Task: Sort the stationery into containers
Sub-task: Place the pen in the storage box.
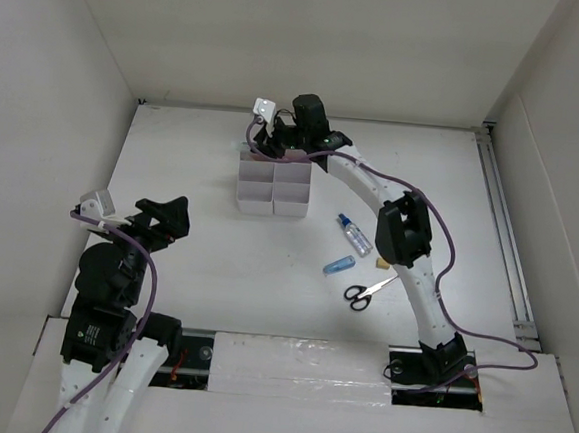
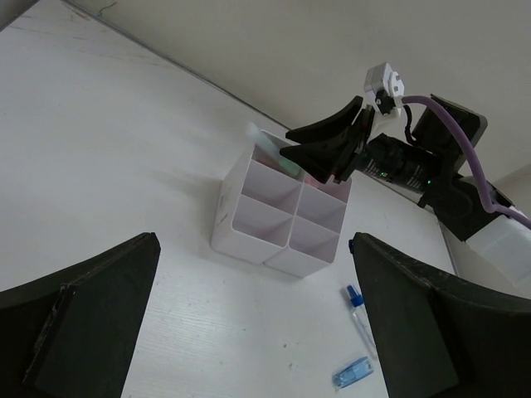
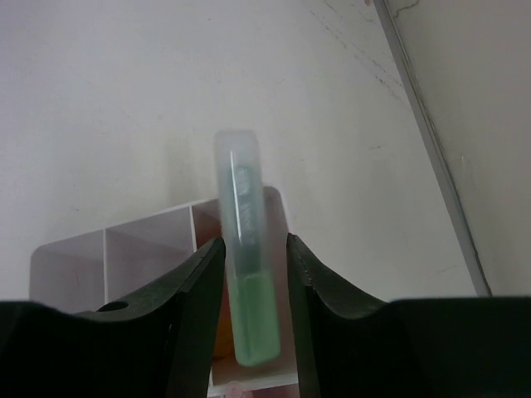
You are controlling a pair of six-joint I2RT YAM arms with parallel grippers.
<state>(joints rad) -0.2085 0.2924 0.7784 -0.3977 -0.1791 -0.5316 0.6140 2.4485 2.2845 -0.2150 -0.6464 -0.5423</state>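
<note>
Right wrist view: right fingers (image 3: 196, 298) letting go of the green highlighter (image 3: 247, 319), tray (image 3: 149, 249) just beneath them. Left fingers (image 2: 91, 307) sit apart, idle.

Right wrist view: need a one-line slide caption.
Right claw releases a clear-capped green highlighter above the white organiser tray.
</note>
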